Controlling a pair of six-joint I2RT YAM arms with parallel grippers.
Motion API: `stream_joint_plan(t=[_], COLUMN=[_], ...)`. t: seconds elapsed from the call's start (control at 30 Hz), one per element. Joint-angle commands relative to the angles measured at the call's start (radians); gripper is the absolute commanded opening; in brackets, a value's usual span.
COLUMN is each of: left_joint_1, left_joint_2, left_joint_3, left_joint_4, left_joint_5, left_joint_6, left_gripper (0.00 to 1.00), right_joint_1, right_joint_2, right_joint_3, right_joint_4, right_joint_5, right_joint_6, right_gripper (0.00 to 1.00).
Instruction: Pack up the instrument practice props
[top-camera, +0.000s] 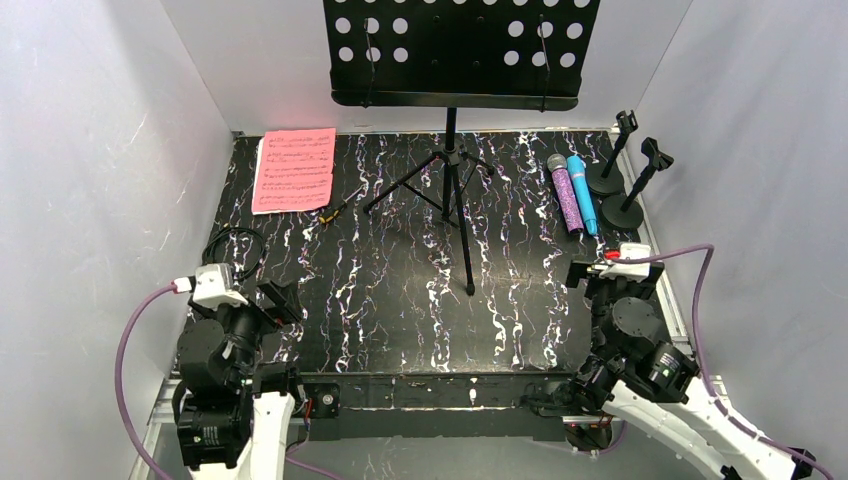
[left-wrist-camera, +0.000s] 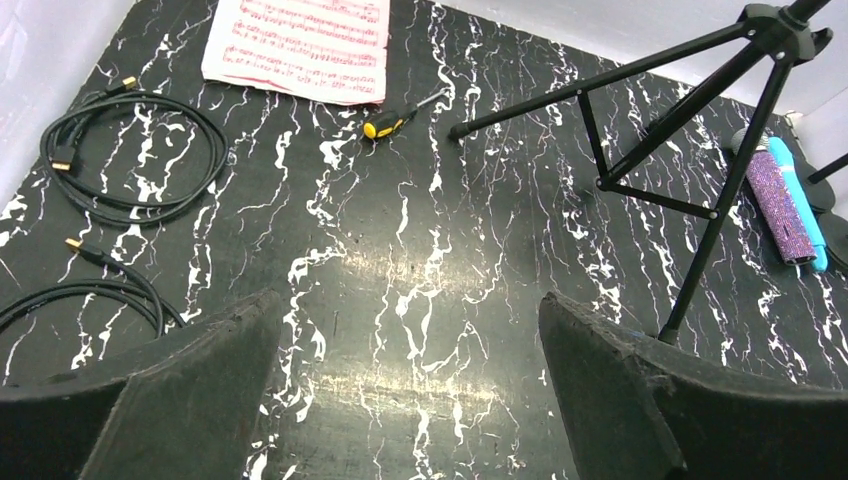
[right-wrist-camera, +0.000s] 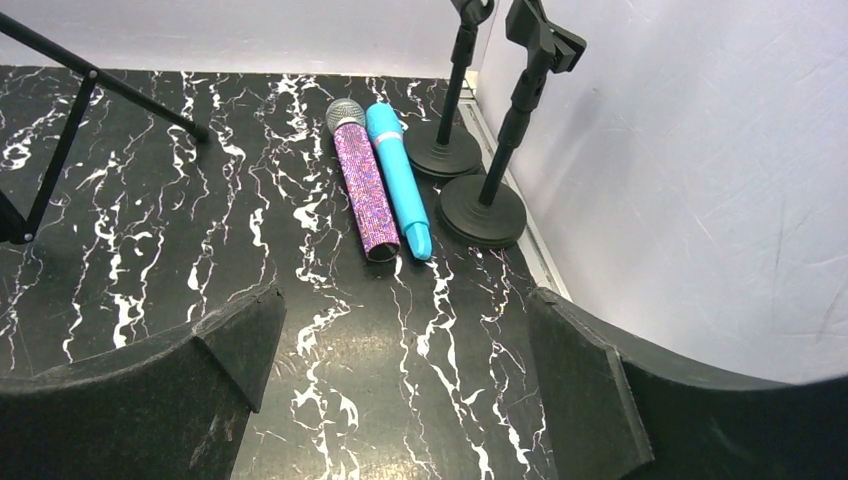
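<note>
- The left gripper hangs near-left of the tripod stand, fingers spread wide with nothing between them. The right gripper hangs near-right of it, also spread and holding nothing.
- The stand's legs splay over the middle of the table. One leg reaches toward the near edge, with broad bare surface on either side of it.
- Right of the stand, the purple glitter microphone and the blue microphone lie side by side, touching, heads pointing to the back.
- Just right of them, two mic holders stand upright, one behind the other, close against the right wall.
- The pink music sheets lie flat far left of the stand, by the table's back edge.
- A screwdriver lies between the sheets and the stand's left leg.
- A coiled cable lies left of the stand, near the left wall.
- The surface is glossy black with white marble veining, and white walls close in three sides.
</note>
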Motion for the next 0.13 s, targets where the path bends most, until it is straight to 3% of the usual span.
stream_joint_plan(t=[0.0,0.1], left_joint_1=[-0.008,-0.007], left_joint_2=[0.014,0.025], left_joint_3=[-0.039,-0.054], left_joint_4=[0.046,0.053], left_joint_5=[-0.012,-0.012], left_joint_6=[-0.021,-0.025], left_gripper=[0.98,0.98], right_joint_1=[-0.001,-0.002], right_joint_2=[0.032,0.049], right_joint_3=[0.014,0.014], right_joint_4=[0.025,0.019], right_joint_5=[-0.001,-0.021], right_joint_6=[0.019,0.015], right_gripper=[0.99,0.99])
